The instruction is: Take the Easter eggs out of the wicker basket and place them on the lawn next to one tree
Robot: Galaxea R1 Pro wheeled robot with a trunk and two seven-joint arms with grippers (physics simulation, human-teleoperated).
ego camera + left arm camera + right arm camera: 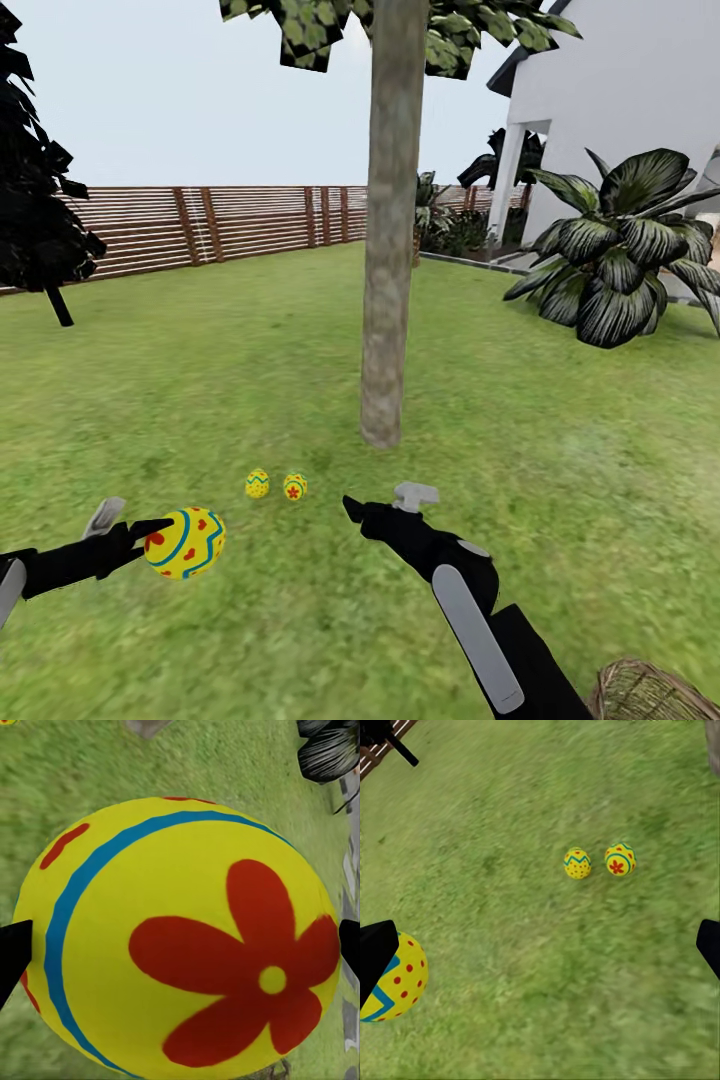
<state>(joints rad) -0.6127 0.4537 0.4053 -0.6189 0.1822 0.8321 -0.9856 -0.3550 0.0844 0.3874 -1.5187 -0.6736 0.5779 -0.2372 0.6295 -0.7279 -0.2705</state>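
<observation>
A yellow Easter egg (187, 543) with red flowers and blue bands hangs just above the lawn (250, 380), and my left gripper (172, 538) is shut on it. In the left wrist view this egg (180, 937) sits between the black fingertips (11, 952). Two more eggs (257, 484) (294, 487) lie side by side on the grass, a short way in front of the grey-brown tree trunk (385, 300). My right gripper (380, 502) hovers open to their right; its wrist view shows both lying eggs (577, 863) (620, 859). The wicker basket (650, 695) is at the lower right corner.
A brown slat fence (200, 225) runs along the back. A dark narrow tree (35, 200) stands at the left, and a broad-leaved shrub (620, 260) and the white house (620, 110) at the right. Grass stretches all around the trunk.
</observation>
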